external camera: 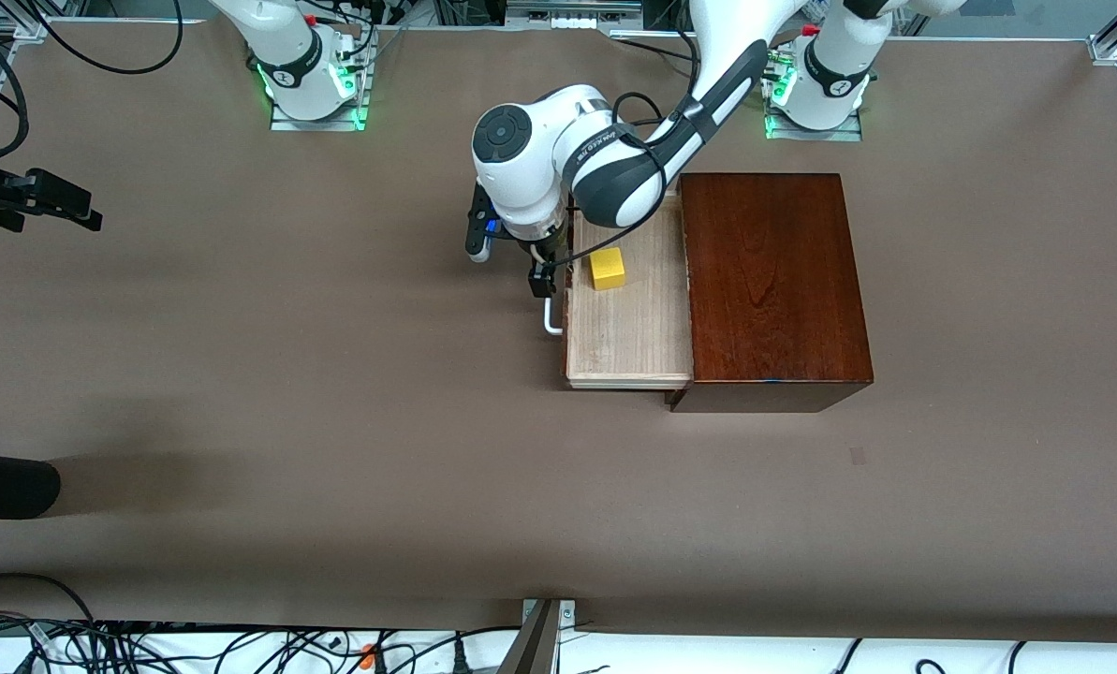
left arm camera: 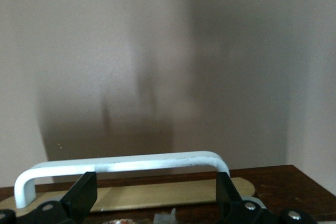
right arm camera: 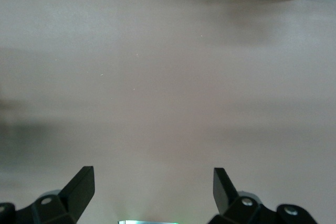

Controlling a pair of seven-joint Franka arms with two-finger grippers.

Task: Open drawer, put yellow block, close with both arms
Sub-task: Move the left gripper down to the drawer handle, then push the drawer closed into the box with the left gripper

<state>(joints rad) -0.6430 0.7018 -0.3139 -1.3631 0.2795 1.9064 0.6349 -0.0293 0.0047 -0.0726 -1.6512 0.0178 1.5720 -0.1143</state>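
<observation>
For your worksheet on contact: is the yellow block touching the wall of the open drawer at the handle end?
Apart. In the front view, the yellow block rests on the drawer floor, with a strip of pale wood showing between it and that wall.

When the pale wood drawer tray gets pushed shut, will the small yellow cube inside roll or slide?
The small yellow cube probably won't roll: it rests on a flat face. It may slide a little, since the pale wood drawer tray has a smooth floor and bare space around the cube. It looks light for its size. The open left gripper is at the white bar handle; the right gripper waits, open.
</observation>
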